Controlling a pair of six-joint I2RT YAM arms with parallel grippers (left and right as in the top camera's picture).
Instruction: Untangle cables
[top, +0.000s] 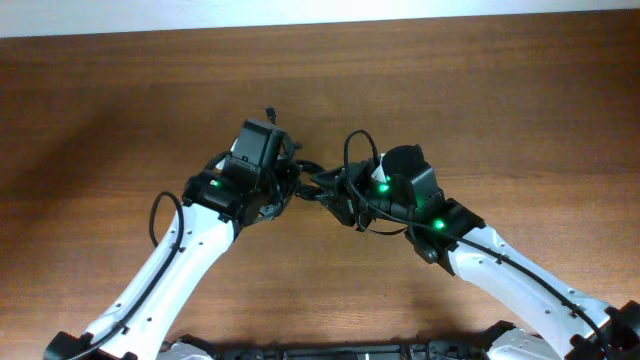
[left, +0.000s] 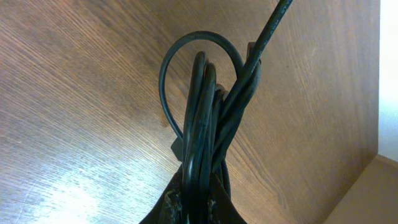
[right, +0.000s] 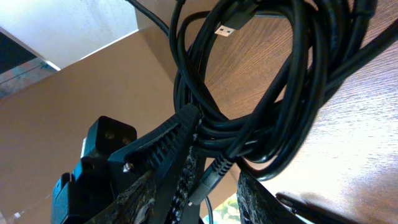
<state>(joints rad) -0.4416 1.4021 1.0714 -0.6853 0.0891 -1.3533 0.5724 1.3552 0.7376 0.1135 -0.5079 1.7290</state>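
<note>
The left arm (top: 165, 275) and right arm (top: 525, 280) share one look — long white shells over the links, black housings at the joints and wrists, and small green lights (top: 214, 183) glowing near each wrist. A thin black wire (top: 154, 218) loops along the outside of each arm. Up close, the fingers (right: 261, 199) of the right gripper (right: 202, 190) are black with scuffed, grey-flecked pads — rough and worn.

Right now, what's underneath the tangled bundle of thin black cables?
Only brown wooden tabletop shows beneath the black cable bundle pinched in the left gripper. The patch directly under the strands is covered.
</note>
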